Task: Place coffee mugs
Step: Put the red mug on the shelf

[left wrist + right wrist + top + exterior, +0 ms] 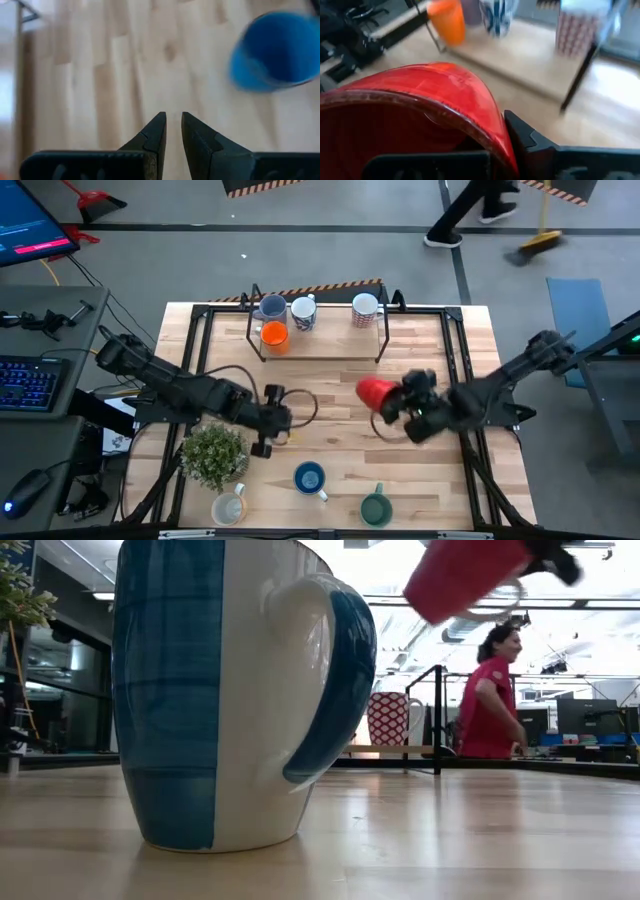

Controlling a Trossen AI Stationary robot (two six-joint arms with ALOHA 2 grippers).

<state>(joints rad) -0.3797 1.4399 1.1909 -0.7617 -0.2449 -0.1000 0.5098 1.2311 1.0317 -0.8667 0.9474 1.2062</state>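
Note:
My right gripper (398, 402) is over the table's right-middle, shut on a red coffee mug (375, 392) that shows tilted and clear of the table in the low view (465, 575). My left gripper (270, 422) hovers left of centre, its fingers (156, 131) a narrow gap apart with nothing between them. A blue mug (310, 478), a green mug (375, 508) and a cream mug (230, 505) stand on their bases near the front edge. On the far rack (320, 355) stand an orange mug (274, 335), a grey-blue mug (270, 307), a white-and-blue mug (303, 312) and a patterned mug (365, 308). My right gripper holds the red mug by its wall at the rim (492, 125), with one finger (525, 140) outside and the other inside the opening. The fingers reach in from the table's right. The mug is lifted clear and tipped over, its bottom toward the table's left.
A potted green plant (213, 452) stands at the near left, beside my left arm. The rack's black frame posts (385, 330) rise at the far side. Bare wood lies in the table's middle. A person in a red shirt (490, 700) stands beyond the table.

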